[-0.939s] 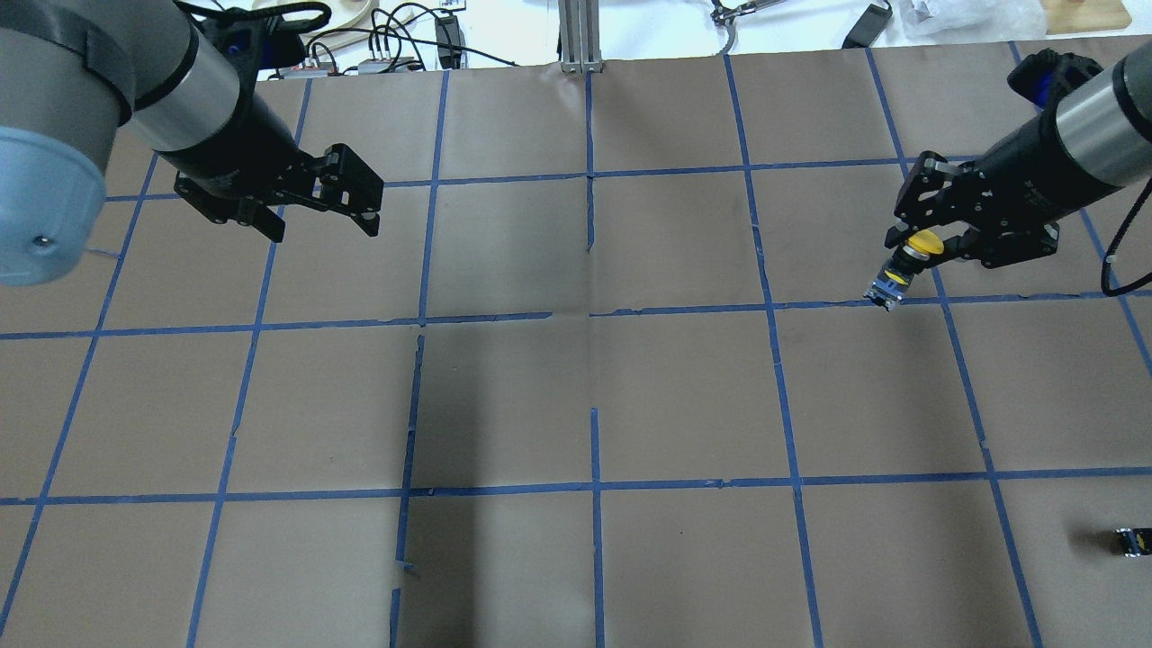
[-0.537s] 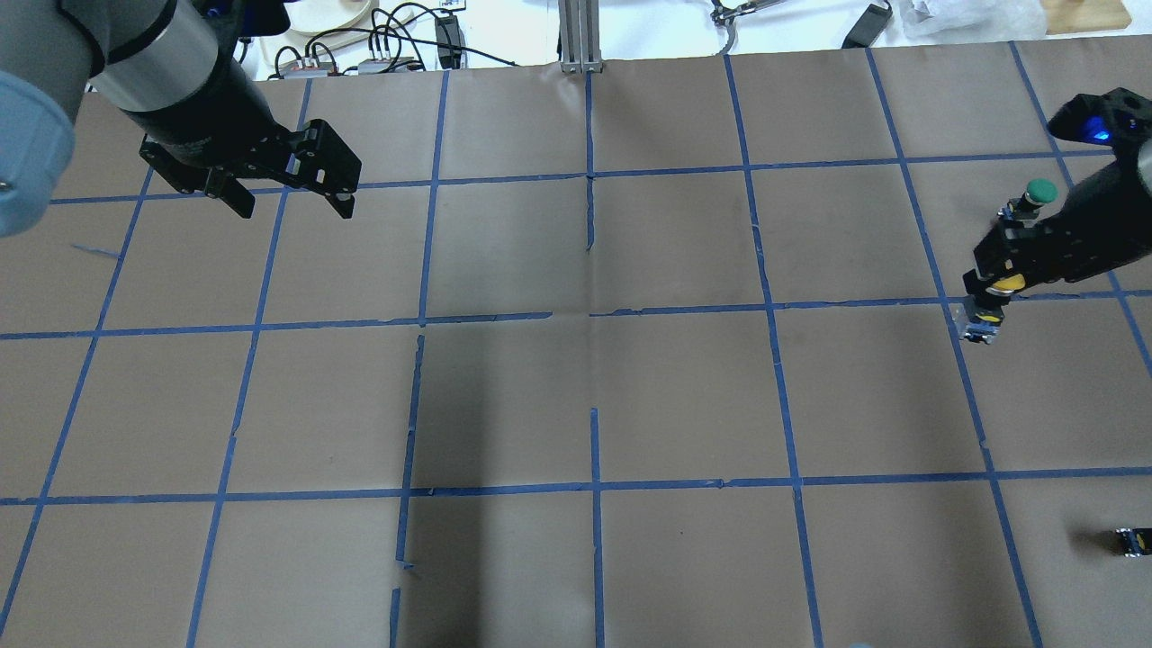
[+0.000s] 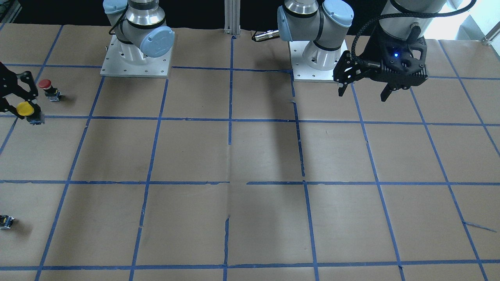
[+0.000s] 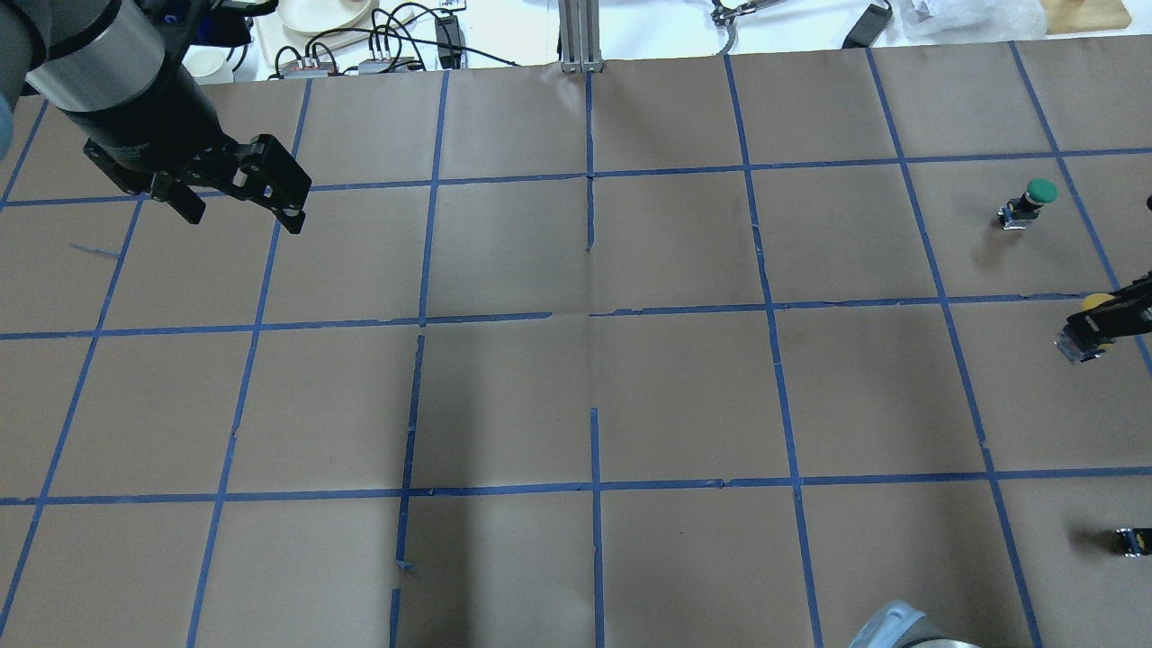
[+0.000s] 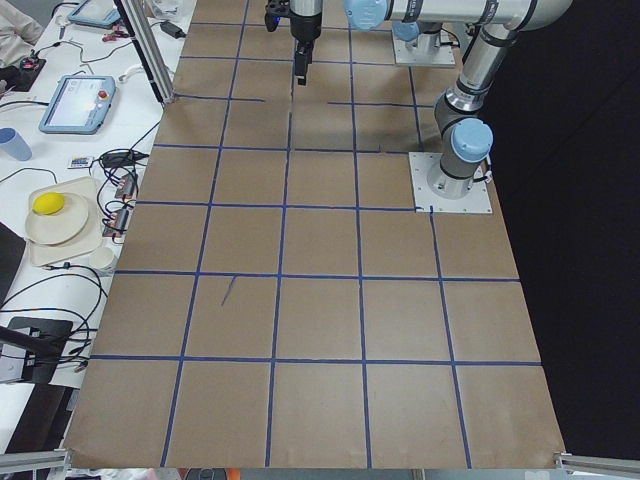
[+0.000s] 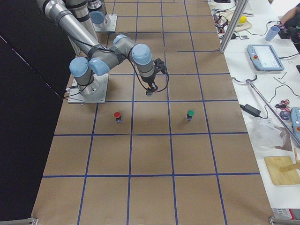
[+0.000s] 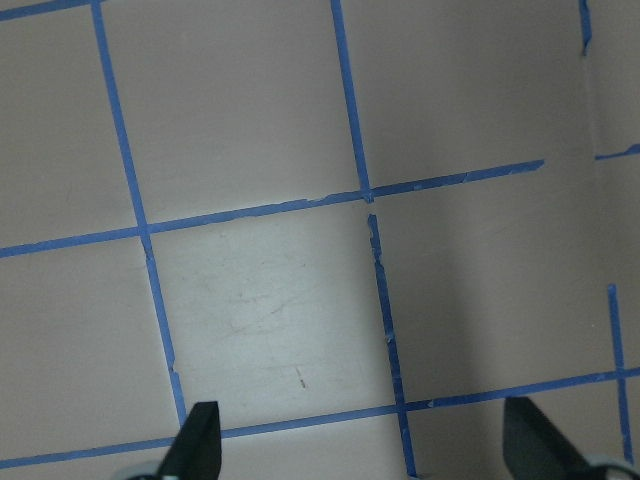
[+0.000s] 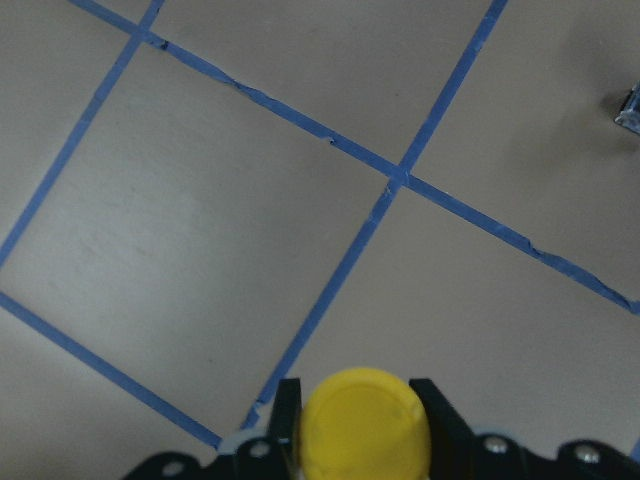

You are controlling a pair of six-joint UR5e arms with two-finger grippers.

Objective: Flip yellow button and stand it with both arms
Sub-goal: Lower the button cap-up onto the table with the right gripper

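The yellow button (image 3: 25, 110) has a round yellow cap and a grey blocky body. My right gripper (image 3: 22, 104) is shut on it below the cap, at the table's right end. In the overhead view the right gripper (image 4: 1105, 319) reaches in from the right edge, with the button (image 4: 1076, 344) tilted, its body lower left of the cap. The right wrist view shows the cap (image 8: 365, 432) between the fingers (image 8: 432, 405). Its base is clear of the paper. My left gripper (image 4: 243, 218) is open and empty above the far left, as the left wrist view (image 7: 365, 450) shows.
A red-capped button (image 3: 46, 84) stands nearer me than the yellow one. A green-capped button (image 4: 1035, 194) stands at the far right. Brown paper with a blue tape grid (image 4: 594, 315) covers the table.
My right gripper has carried the yellow button right, toward the table's end, uncovering the green button. My left gripper, still open, has moved left and back.
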